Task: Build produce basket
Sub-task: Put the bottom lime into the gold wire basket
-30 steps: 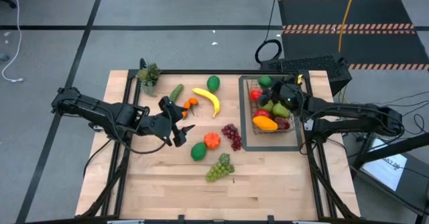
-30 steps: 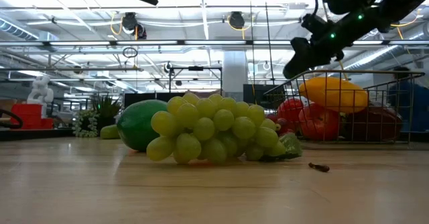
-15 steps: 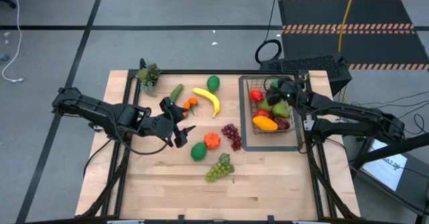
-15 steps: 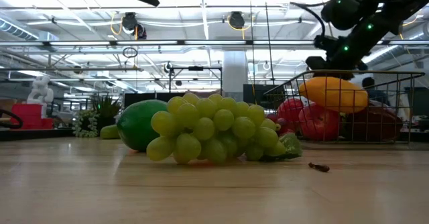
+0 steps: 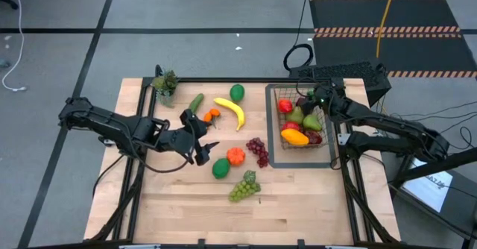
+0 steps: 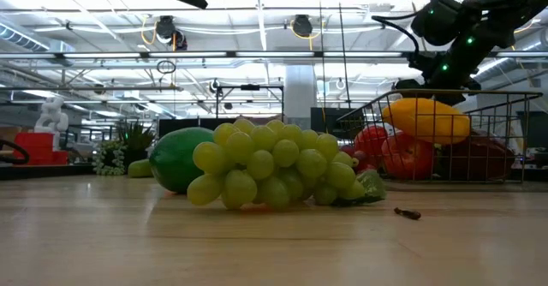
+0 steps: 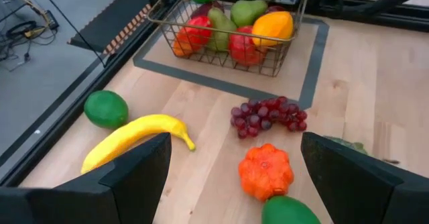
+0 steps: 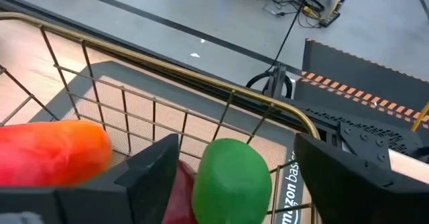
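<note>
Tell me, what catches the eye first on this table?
Probably the wire basket at the table's right, heaped with bright toy fruit, the right gripper poised just over it above a green fruit. Next, the loose fruit mid-table: a yellow banana, purple grapes and green grapes, with the left gripper hovering beside them, jaws open.

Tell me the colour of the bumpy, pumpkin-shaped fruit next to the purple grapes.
Orange; the pumpkin-shaped fruit shows best in the left wrist view.

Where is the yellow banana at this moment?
In the high view, the yellow banana lies on the table's far middle, left of the basket, between a green lime and small orange pieces.
</note>
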